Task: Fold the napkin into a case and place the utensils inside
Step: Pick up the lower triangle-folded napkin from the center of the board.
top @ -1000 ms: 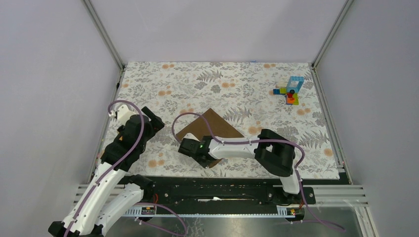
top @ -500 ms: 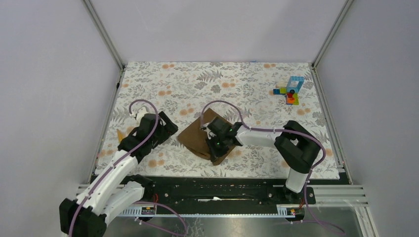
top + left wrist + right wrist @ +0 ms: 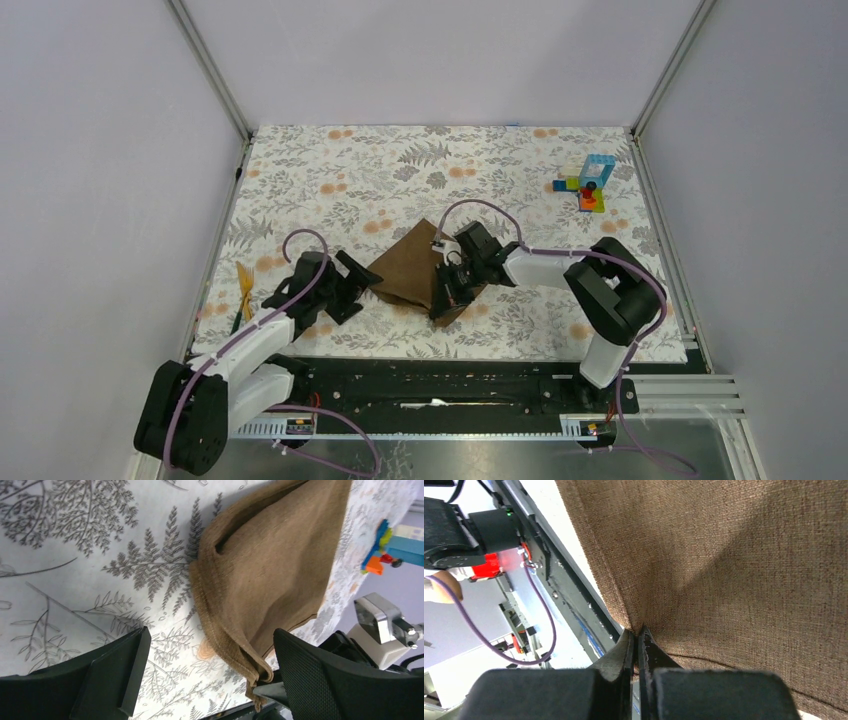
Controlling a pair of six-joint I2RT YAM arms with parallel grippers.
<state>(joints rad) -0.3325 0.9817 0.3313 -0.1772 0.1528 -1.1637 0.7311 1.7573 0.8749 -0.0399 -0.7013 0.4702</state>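
The napkin (image 3: 408, 272) lies half folded on the tabletop (image 3: 330, 170); the right claw (image 3: 443, 303) is pinched tight on its near corner; the left claw (image 3: 352, 280), spread wide and empty, faces its left edge; the utensils (image 3: 243, 285) lie farther left, nearer that arm

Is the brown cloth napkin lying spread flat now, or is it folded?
Partly folded. The plain brown fabric napkin is doubled over itself, one edge pinched and lifted by the right hand.

The napkin (image 3: 408, 272) lies just right of the left gripper (image 3: 356, 286), its near edge inside the right gripper (image 3: 445, 294) — the utensils (image 3: 243, 284) left of the left gripper, the toy blocks (image 3: 588, 182) far behind the right.
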